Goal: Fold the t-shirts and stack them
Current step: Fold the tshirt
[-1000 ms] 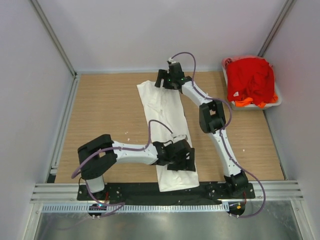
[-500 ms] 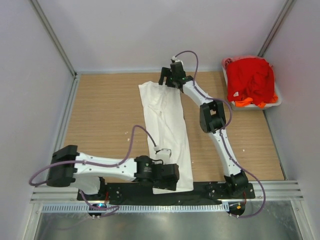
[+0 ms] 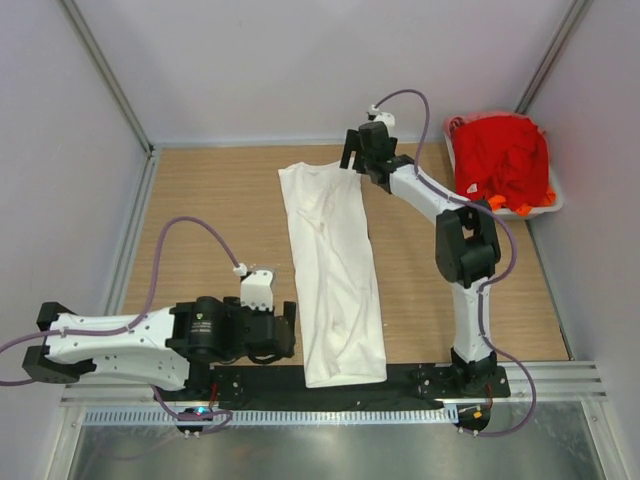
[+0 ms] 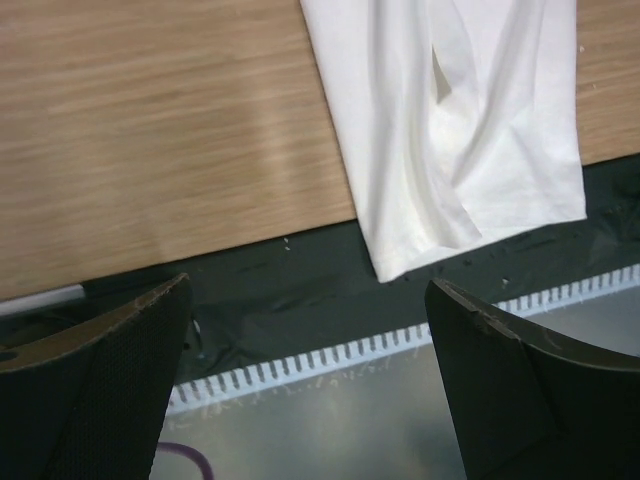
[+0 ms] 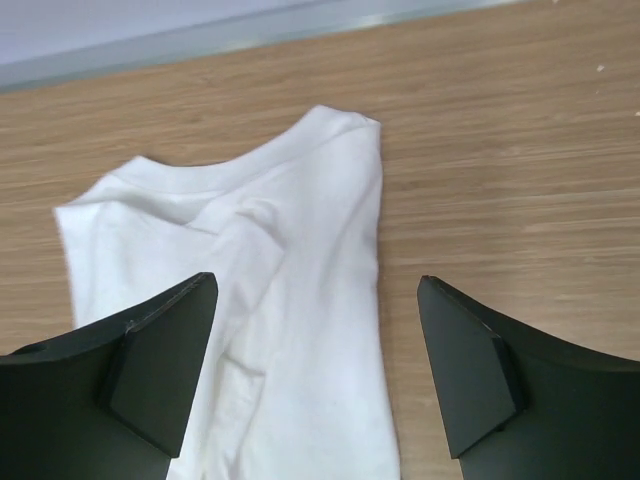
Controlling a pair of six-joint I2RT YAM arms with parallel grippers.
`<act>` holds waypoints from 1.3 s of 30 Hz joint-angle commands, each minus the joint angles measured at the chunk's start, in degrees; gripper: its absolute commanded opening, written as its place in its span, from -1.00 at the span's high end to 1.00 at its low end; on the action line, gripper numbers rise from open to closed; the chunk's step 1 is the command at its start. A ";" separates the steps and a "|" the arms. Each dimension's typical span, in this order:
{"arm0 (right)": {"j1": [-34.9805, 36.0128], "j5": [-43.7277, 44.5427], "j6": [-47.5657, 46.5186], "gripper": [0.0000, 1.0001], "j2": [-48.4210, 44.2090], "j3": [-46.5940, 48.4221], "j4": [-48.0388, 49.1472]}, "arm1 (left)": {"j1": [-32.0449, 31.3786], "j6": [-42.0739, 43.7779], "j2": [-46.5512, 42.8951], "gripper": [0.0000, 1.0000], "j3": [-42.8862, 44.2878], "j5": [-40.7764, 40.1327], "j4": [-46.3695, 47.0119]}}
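- The white t-shirt [image 3: 335, 270] lay on the table [image 3: 210, 220] as a long narrow strip, already folded lengthwise.
- Key relation: its long axis ran far-to-near, with the near end angled slightly toward the robot's right. One gripper sat at each end.
- The right gripper [image 3: 352, 158] was at the far end, just above the collar corner. In the right wrist view the collar and shoulder sat between and below its fingers. Its jaws were wide apart and held nothing.
- The left gripper [image 3: 284, 325] was just beside the near end, off the shirt's left edge, so the hem lay to its right. Its jaws were wide and empty.
- The hem hung slightly over the table edge onto the black base strip [image 4: 300, 275].
- Judgement: next was a crosswise fold, one end carried along the axis onto the other. The right arm was nearer the collar and the left nearer the hem, though the left needed to shift right to reach cloth.
- The red and orange t-shirts [image 3: 500, 160] were heaped unfolded in the tub [image 3: 553, 205] at the far right, nearest the right arm.
- A small white label showed on the red shirt, but no brand or readable writing was visible on any shirt or on the tub.
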 commanded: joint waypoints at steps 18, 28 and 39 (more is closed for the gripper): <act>19.05 12.71 -5.43 -0.28 4.51 -1.45 -3.96 | 25.96 40.77 -10.91 -0.99 -0.44 -17.58 8.80; 17.13 19.23 -3.24 -0.01 22.61 22.45 -16.69 | 25.96 40.25 -12.59 -0.99 -0.80 -19.50 8.45; 12.20 10.88 -4.37 -0.15 30.53 35.12 -11.18 | 26.31 39.90 -11.09 -0.99 -0.71 -19.86 7.92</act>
